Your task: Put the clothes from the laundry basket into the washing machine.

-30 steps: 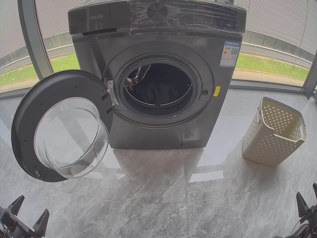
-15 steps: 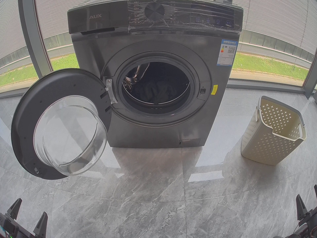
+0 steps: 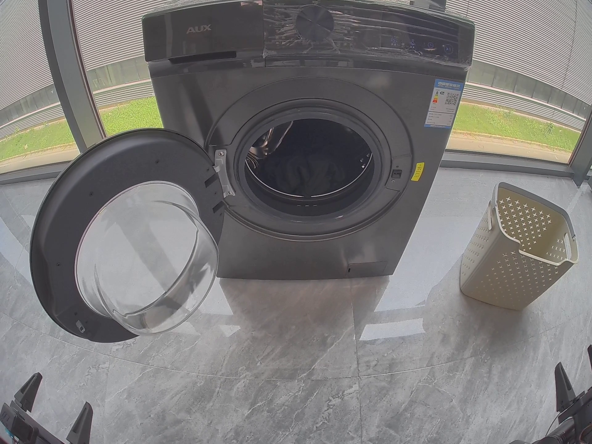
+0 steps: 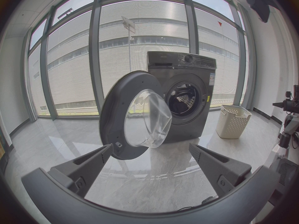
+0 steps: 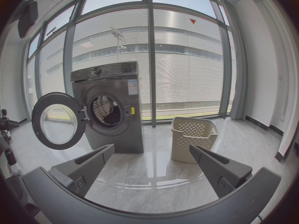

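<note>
The grey washing machine (image 3: pixel 308 143) stands ahead with its round door (image 3: pixel 126 235) swung wide to the left. Dark clothes (image 3: pixel 308 171) lie inside the drum (image 4: pixel 182 100). The cream laundry basket (image 3: pixel 518 248) sits on the floor right of the machine, upright; I see nothing in it (image 5: pixel 193 137). My left gripper (image 3: pixel 54 402) is low at the front left, open and holding nothing (image 4: pixel 151 150). My right gripper (image 5: pixel 151 150) is low at the front right, open with nothing between its fingers.
Glossy grey marble floor (image 3: pixel 345 353) spreads between me and the machine. Tall windows with dark frames (image 3: pixel 58 63) stand behind it. The open door juts out over the floor on the left side.
The whole head view has shifted slightly, so the camera moved; the machine and basket sit a little further right in the picture. Both grippers stay open and low.
</note>
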You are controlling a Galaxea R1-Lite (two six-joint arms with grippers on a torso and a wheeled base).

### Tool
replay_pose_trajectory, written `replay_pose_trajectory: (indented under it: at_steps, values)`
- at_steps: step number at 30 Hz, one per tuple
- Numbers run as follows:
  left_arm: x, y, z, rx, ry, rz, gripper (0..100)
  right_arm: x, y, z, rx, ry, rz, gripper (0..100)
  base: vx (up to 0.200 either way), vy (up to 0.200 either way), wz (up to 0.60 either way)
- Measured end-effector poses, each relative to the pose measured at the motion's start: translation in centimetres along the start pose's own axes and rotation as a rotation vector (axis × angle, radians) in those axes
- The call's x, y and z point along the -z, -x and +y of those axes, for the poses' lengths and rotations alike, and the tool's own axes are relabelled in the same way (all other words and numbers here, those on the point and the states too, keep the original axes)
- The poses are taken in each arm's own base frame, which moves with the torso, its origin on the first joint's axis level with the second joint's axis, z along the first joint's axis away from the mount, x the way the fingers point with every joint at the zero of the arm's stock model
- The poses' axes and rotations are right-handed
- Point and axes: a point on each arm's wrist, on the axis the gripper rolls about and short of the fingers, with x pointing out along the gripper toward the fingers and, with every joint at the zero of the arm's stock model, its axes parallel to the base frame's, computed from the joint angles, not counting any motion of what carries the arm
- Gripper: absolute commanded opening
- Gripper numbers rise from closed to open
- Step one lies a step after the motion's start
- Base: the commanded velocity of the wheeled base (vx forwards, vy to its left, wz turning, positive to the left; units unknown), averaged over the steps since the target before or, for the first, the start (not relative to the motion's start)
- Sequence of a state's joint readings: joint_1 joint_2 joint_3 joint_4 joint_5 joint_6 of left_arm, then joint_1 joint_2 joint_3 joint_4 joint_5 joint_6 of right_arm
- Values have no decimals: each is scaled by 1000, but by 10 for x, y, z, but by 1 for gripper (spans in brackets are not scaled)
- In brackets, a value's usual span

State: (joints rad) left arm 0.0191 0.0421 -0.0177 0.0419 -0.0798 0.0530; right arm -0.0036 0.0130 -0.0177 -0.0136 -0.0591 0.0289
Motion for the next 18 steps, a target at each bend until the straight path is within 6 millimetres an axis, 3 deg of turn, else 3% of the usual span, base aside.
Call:
replay_pose_trajectory:
  at_steps: [2, 14, 18]
  values:
    - [0, 1, 0, 12, -3, -9, 100, 1, 0, 1, -33, 6, 9, 100, 0, 0, 0]
    - [1, 2, 1, -3, 14, -25, 100, 1, 0, 1, -53, 27, 7, 100, 0, 200, 0]
    - [1, 2, 1, -3, 15, -27, 100, 1, 0, 1, -55, 28, 8, 100, 0, 0, 0]
